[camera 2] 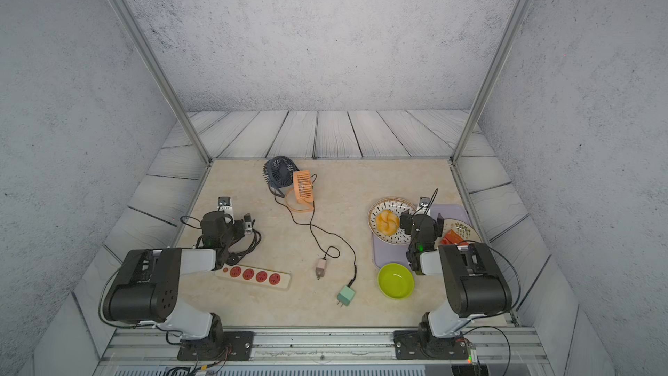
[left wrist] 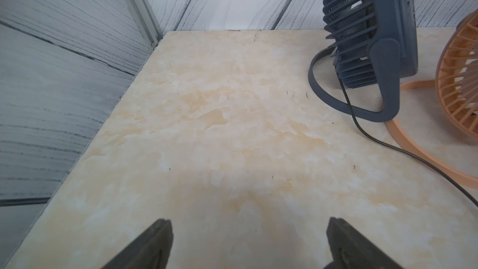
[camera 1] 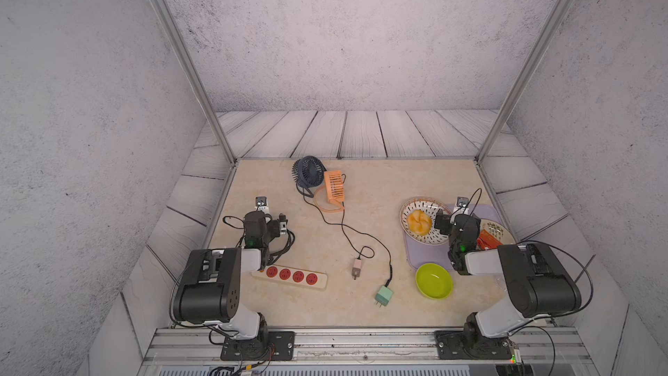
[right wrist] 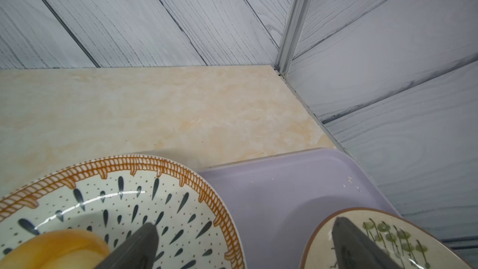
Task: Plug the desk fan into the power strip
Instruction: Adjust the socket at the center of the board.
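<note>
Task not yet begun. The left gripper [left wrist: 248, 221] is spread wide and empty, with bare table [left wrist: 219, 125] between the fingers and the dark fan [left wrist: 367, 34] ahead of them. The right gripper [right wrist: 245, 223] is likewise wide and empty, held over a plate [right wrist: 129, 190]. The power strip [camera 1: 289, 276] is found behind the left fingers, all four sockets vacant. A pink plug [camera 1: 356, 267] and a green plug [camera 1: 383, 295] are left loose, well apart from both pairs of fingers. Pick-up and insertion remain.
</note>
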